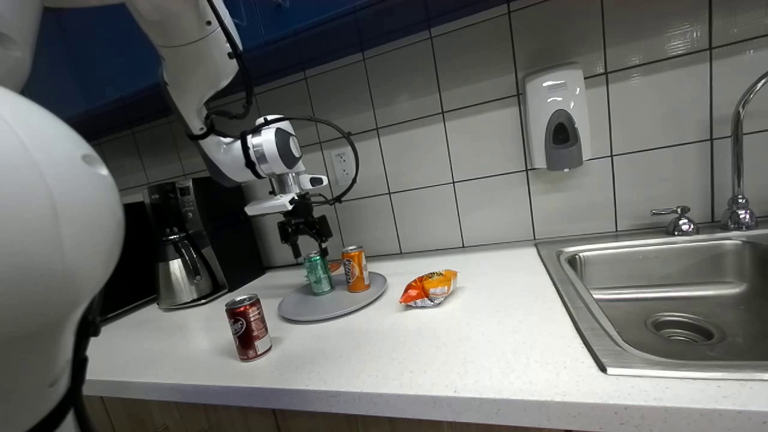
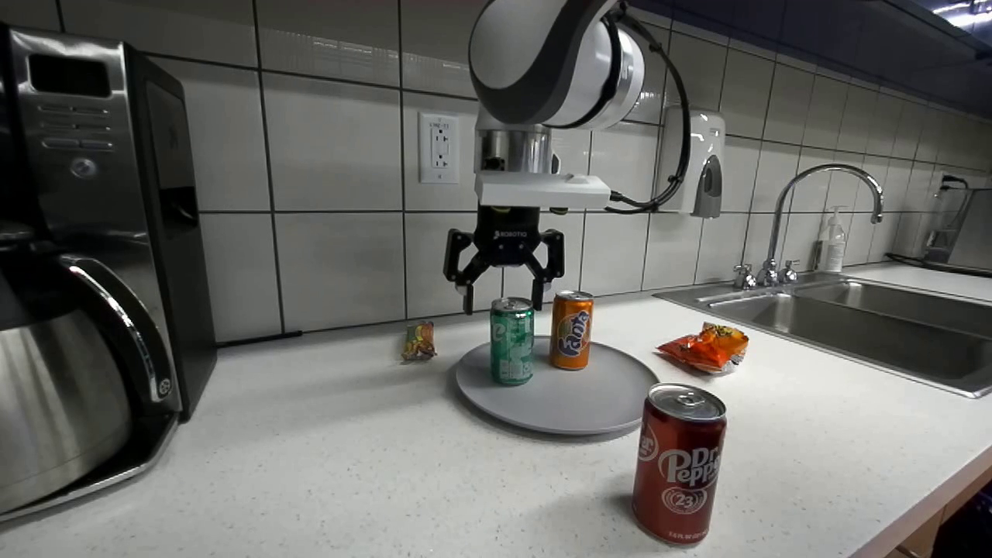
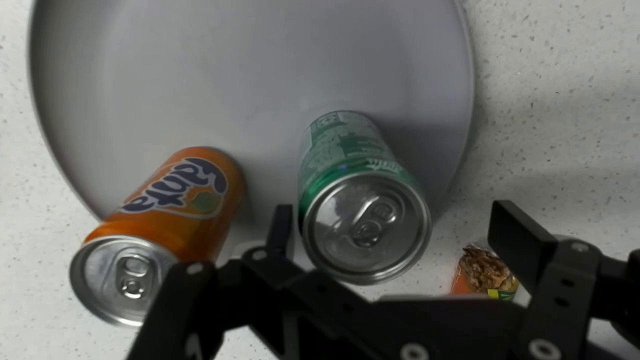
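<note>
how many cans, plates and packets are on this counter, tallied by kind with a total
Cans: 3 (green can, orange can, dark red can)
Plates: 1 (gray plate)
Packets: 2 (orange packet, small packet)
Total: 6

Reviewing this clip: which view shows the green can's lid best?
The wrist view: it looks down on the green can from close up, so the whole lid and its pull tab show. Both exterior views show the can smaller, from the side, standing on the grey plate, with its lid small and foreshortened.
</note>
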{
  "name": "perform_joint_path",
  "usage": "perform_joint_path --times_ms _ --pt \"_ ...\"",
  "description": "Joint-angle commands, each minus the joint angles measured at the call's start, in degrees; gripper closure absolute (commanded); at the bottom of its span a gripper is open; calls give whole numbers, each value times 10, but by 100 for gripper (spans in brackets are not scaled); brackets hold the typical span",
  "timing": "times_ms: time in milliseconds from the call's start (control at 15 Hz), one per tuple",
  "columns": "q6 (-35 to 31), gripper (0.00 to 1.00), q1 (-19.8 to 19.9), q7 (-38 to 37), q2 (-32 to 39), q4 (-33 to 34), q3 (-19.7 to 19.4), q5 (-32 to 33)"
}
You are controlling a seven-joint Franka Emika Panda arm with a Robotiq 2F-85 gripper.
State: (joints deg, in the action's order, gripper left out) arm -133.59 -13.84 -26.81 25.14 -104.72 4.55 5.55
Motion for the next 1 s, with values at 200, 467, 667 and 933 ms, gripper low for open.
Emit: perform_joint_path --times_ms 200,467,667,933 --pt "-3 0 -9 -8 -70 -78 -2 -11" --pt "-4 0 -7 -11 -107 -126 2 -12" --pt "-2 0 -5 -10 -129 -159 9 -20" --pt "-4 0 -4 -11 -154 -197 16 -32"
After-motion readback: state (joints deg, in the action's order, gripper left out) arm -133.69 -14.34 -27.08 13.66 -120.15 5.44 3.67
